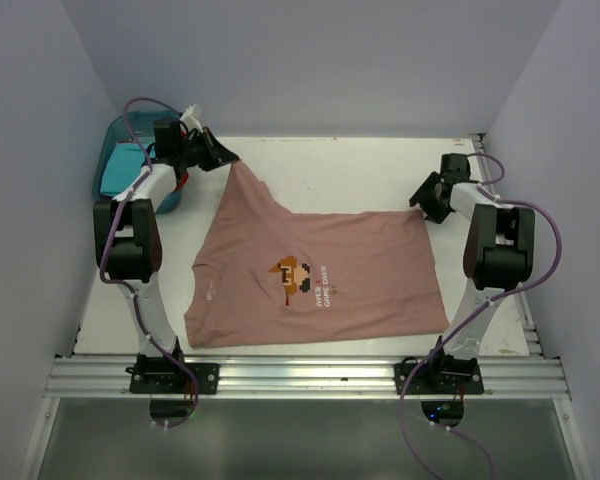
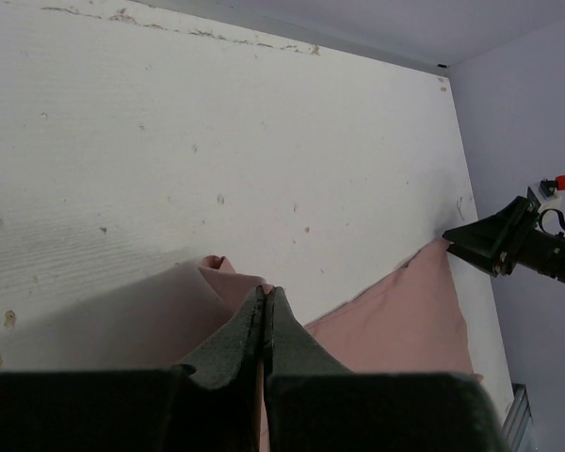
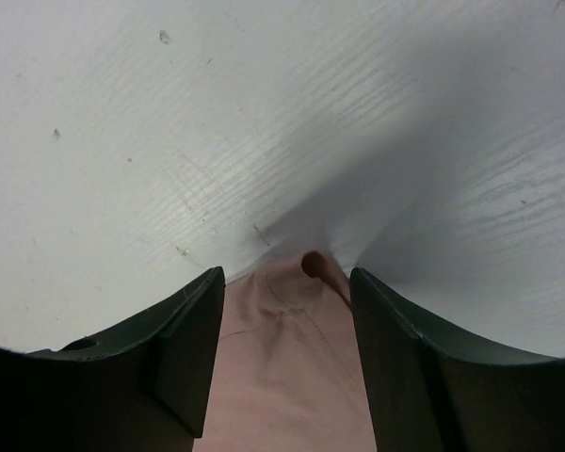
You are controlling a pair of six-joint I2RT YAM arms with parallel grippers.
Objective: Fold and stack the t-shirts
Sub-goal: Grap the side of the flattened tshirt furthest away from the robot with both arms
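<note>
Desk (image 1: 380, 165): white, carrying everything.
Pink t-shirt (image 1: 320, 270): spread print-up over the desk's middle, one corner drawn toward the desk's far left.
Blue bin (image 1: 108, 135): at the desk's far-left corner, turquoise cloth (image 1: 126, 168) inside.
Left gripper (image 2: 264, 325): clamped tight on that drawn-out corner.
Right gripper (image 3: 287, 282): toward the desk's far right, jaws apart, straddling another corner, not pinching.
</note>
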